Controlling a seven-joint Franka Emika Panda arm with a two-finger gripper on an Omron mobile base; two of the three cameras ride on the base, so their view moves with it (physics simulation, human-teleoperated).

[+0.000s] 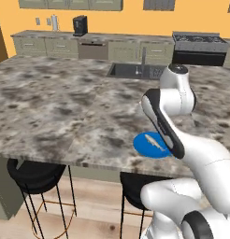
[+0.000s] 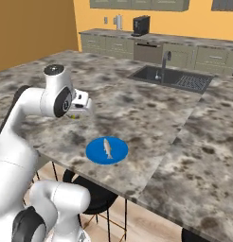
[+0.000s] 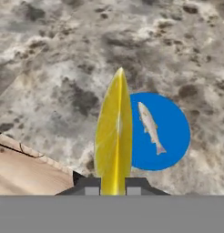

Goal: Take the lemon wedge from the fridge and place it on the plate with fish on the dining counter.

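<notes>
claw (image 3: 113,184) clamping lemon wedge (image 3: 114,136), plate (image 3: 170,136) beyond

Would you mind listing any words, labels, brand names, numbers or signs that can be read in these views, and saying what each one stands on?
No readable text in any view.
The plate, the fish and the lemon wedge held in the gripper carry no print.
The dining counter is bare mottled stone.
The coffee machine, oven and stove on the far wall show no legible marks; any there are too small to read.
</notes>
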